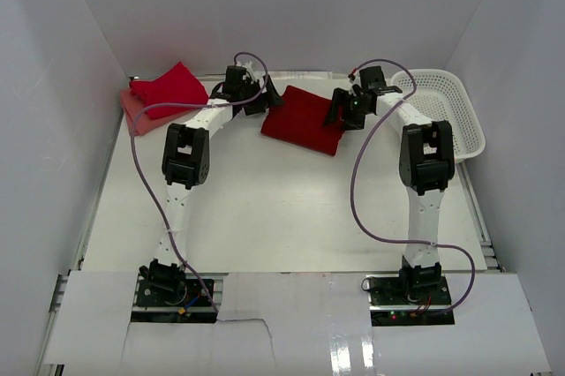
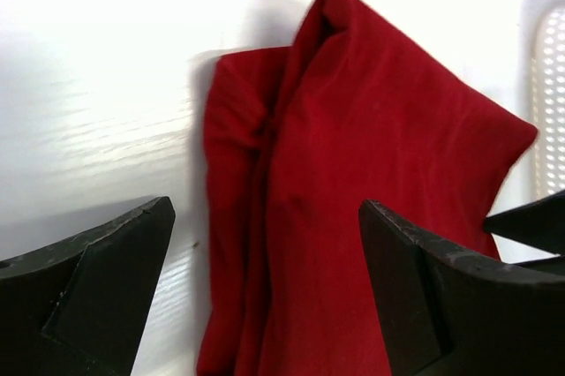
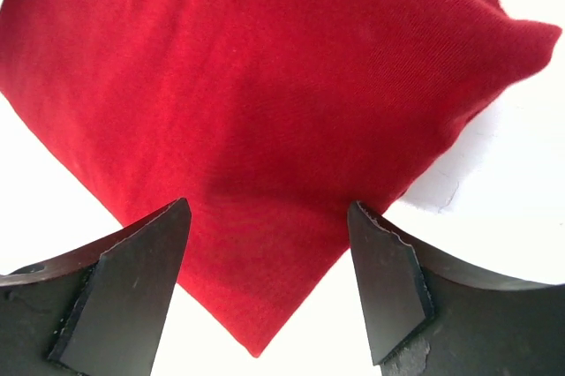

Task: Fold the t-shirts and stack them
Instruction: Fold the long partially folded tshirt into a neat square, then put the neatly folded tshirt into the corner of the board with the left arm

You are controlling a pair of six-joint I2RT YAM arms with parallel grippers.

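A folded deep red t-shirt (image 1: pixel 300 120) lies flat at the back middle of the table. My left gripper (image 1: pixel 267 99) hovers at its left edge, and in the left wrist view the gripper (image 2: pixel 265 208) is open, with the shirt's creased edge (image 2: pixel 353 199) below the jaws. My right gripper (image 1: pixel 340 113) is at the shirt's right edge. It is open too (image 3: pixel 267 206), its fingers straddling a corner of the red cloth (image 3: pixel 265 85) without pinching it. At the back left another red t-shirt (image 1: pixel 169 87) rests on a salmon-pink one (image 1: pixel 132 116).
A white lattice basket (image 1: pixel 450 116) stands at the back right, close to the right arm; its wall shows in the left wrist view (image 2: pixel 552 102). White walls enclose the table on three sides. Purple cables loop from both arms.
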